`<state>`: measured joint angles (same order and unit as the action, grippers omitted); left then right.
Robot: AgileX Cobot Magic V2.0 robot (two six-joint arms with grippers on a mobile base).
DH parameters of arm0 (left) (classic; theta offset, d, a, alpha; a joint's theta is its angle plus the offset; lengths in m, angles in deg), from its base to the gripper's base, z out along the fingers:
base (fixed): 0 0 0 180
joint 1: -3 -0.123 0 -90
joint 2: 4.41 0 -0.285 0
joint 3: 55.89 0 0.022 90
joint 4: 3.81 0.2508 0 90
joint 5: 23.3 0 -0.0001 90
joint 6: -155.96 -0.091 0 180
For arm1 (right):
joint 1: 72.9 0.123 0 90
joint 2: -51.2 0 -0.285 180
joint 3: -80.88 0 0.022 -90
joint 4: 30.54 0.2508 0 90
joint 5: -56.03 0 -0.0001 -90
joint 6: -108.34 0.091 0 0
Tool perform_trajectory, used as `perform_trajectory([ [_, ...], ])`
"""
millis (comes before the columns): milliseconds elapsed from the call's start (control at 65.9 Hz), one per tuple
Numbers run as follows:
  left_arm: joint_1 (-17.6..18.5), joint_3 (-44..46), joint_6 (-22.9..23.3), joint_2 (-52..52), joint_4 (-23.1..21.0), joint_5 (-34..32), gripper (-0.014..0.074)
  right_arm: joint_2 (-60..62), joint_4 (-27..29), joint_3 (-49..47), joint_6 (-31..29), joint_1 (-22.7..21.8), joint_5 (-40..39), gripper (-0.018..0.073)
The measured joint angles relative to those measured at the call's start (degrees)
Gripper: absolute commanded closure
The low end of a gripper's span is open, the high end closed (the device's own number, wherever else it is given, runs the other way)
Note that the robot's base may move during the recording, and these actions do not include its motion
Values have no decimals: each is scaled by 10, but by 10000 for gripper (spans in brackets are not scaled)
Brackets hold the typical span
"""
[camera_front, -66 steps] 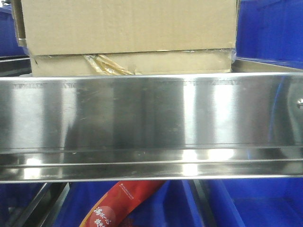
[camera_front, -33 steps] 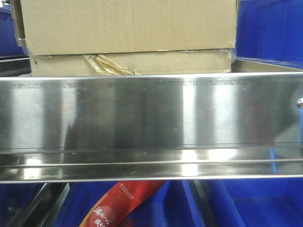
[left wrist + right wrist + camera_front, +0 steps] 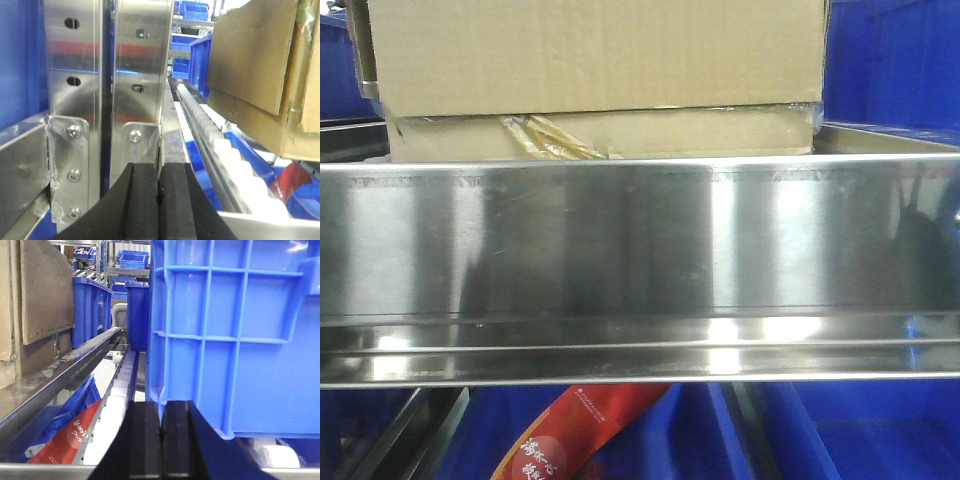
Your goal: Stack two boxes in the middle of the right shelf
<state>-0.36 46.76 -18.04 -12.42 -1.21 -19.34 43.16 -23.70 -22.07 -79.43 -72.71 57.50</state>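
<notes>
The box comes first: in the front view one open brown cardboard carton sits in the upper left and centre of the frame, its flaps folded down over its sides; torn amber tape (image 3: 545, 138) shows at its seam. It stands just behind the broad mirror-like front rail of the shelf (image 3: 640, 250), which fills the middle of the frame. To its right rises a blue bin (image 3: 895, 60), near the carton. Below the rail, at bottom centre, lies a red packet (image 3: 580, 430).

In the left wrist view the left gripper (image 3: 159, 200) has its black pads pressed together with nothing between them, facing the steel uprights; the carton hangs at the upper right above the white rollers (image 3: 220, 145). The right gripper (image 3: 161, 440) is likewise closed and empty, with another blue bin just ahead on its right.

By this look no stack seems made. The risk: a folded-down flap of the carton sticks out on the left, so a passing arm could clip it.
</notes>
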Motion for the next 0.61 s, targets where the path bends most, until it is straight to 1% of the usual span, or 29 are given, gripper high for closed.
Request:
perform_trajectory([
  [607,0,0,0,0,0,0,707,0,-2,0,1,0,1,721],
])
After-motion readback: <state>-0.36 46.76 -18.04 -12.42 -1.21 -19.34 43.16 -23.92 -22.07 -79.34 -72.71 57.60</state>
